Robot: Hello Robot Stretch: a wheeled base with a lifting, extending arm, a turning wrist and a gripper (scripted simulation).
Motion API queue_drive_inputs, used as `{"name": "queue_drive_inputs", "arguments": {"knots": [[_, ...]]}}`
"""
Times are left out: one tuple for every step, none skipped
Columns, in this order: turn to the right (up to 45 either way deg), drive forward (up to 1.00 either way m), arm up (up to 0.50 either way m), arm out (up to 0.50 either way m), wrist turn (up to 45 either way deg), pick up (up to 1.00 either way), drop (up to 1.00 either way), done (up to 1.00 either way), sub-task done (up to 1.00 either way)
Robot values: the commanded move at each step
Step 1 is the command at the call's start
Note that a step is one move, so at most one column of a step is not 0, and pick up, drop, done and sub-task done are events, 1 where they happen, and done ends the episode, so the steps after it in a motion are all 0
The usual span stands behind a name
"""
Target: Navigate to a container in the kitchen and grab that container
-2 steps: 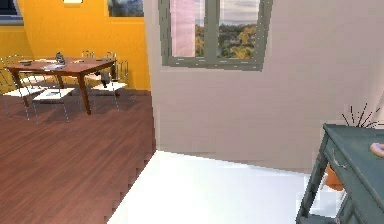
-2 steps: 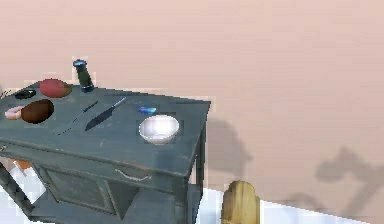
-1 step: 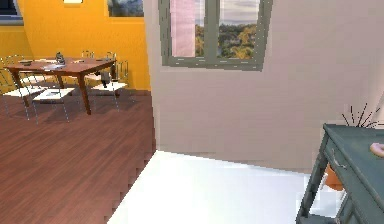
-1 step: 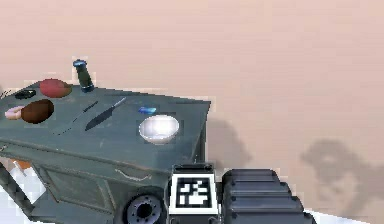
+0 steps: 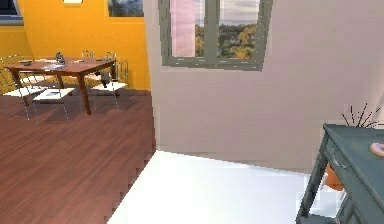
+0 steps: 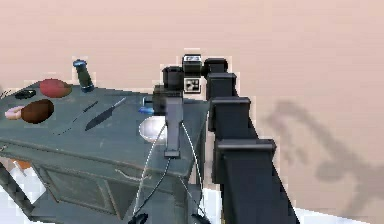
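A grey-green side table (image 6: 70, 135) stands in the arm side view's left half, and its corner shows again as the table (image 5: 362, 165) at the forward view's right edge. On its near right corner lies a small pale round bowl-like container (image 6: 152, 128). My dark arm rises from the bottom edge to two white marker squares (image 6: 193, 85). Left of them my gripper (image 6: 172, 148) points down at the table's right end, right next to the pale container. I cannot tell whether it holds anything.
The table also bears a brown round thing (image 6: 38, 112), a reddish thing (image 6: 55, 88), a dark upright bottle (image 6: 83, 72) and a dark flat utensil (image 6: 100, 115). A beige wall with a window (image 5: 215, 30) lies ahead. A dining table (image 5: 65, 68) with chairs stands far left on wood floor.
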Motion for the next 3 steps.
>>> {"name": "queue_drive_inputs", "arguments": {"knots": [[0.0, 0.00, 0.00, 0.00, 45.0, 0.00, 0.00, 0.00, 0.00], [0.0, 0.00, 0.00, 0.00, 45.0, 0.00, 0.00, 0.00, 0.00], [0.0, 0.00, 0.00, 0.00, 45.0, 0.00, 0.00, 0.00, 0.00]]}}
